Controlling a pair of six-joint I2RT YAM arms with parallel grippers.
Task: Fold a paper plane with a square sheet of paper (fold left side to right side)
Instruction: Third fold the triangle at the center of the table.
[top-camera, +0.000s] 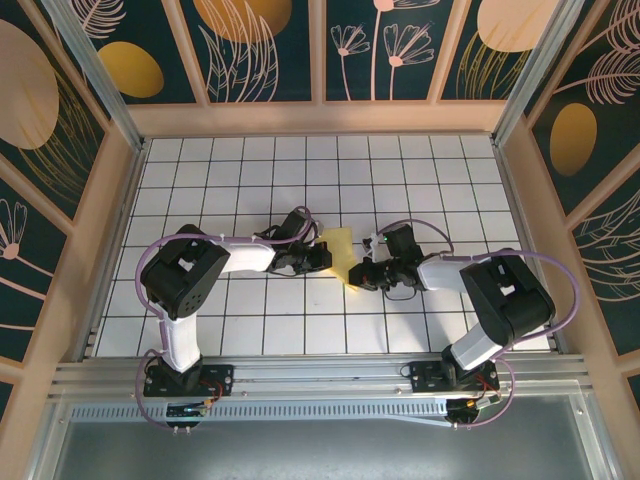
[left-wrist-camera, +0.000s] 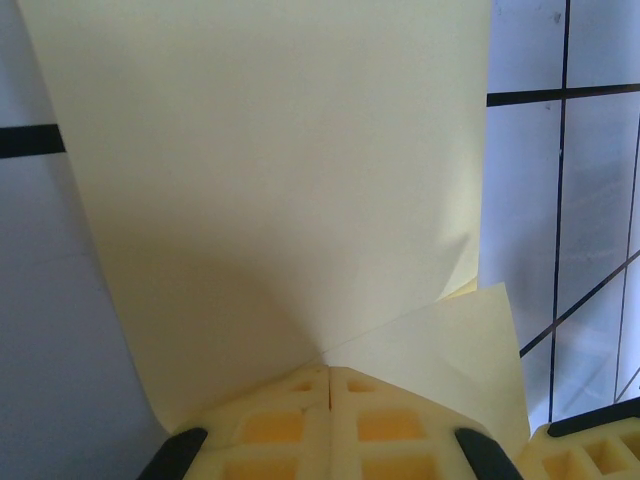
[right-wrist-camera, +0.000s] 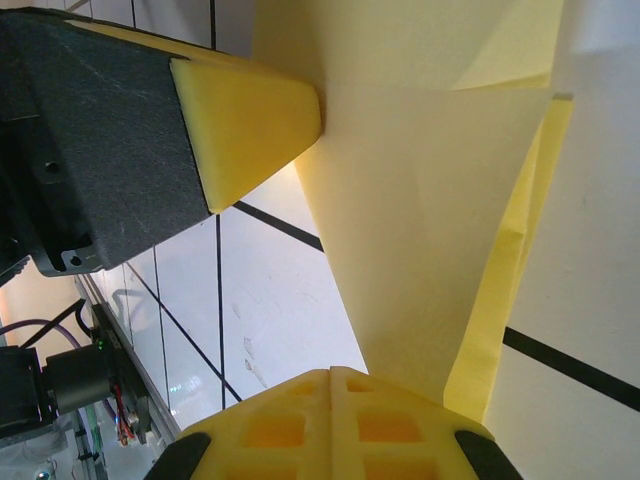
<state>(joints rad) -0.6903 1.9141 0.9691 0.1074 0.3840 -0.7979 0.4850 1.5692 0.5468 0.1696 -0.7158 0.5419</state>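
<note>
The pale-yellow sheet of paper (top-camera: 339, 254) lies creased with layered flaps on the white tiles between my two arms. In the left wrist view the paper (left-wrist-camera: 290, 180) spreads ahead, a crease running from the tips toward a flap at the right. My left gripper (top-camera: 322, 259) (left-wrist-camera: 329, 369) is shut, its tips pinching the sheet. My right gripper (top-camera: 363, 276) (right-wrist-camera: 330, 372) is also shut, its tips at the narrow near end of the paper (right-wrist-camera: 420, 230). The left gripper's yellow finger (right-wrist-camera: 250, 115) touches the paper's edge. I see paper clamped between each pair of jaws.
The white grid-tiled table (top-camera: 250, 190) is walled by wooden rails (top-camera: 320, 118) at the back and both sides. Both arm bases (top-camera: 188, 380) sit on the metal rail at the near edge. Cables loop over each arm.
</note>
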